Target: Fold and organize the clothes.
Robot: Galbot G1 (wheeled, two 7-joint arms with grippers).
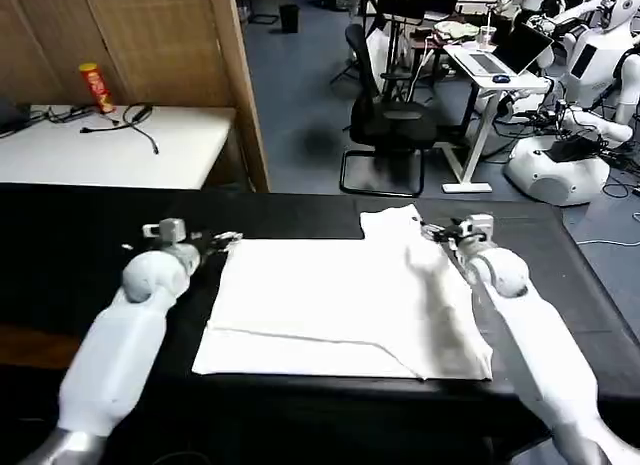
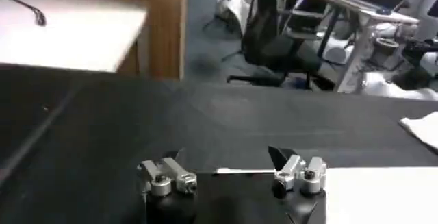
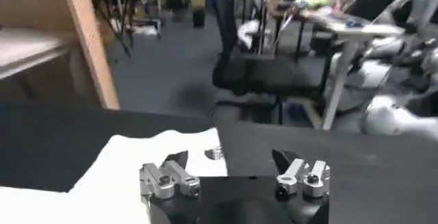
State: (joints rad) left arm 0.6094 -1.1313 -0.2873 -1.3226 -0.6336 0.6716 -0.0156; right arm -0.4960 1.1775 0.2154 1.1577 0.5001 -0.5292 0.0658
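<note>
Head view: office chair (image 1: 385,115) behind T-shirt (image 1: 340,305).

A black table cover (image 1: 300,205) lies in front. Behind it, at the left, stands a white table (image 1: 110,145) with a red can (image 1: 96,87) and cables, beside a wooden partition (image 1: 150,45). On the blue-grey floor (image 1: 300,95) stands a black office chair (image 1: 385,115), near a white desk (image 1: 490,80) with a laptop (image 1: 520,47).

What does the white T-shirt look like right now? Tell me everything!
The white T-shirt looks like soft plain cotton. It lies mostly flat on the black table cover, partly folded, with a crease running across its near edge and a rumpled flap sticking up at the far right corner. A small grey print shows on the flap. The left claw sits open at its far left corner, and the right claw sits open at its right edge.
</note>
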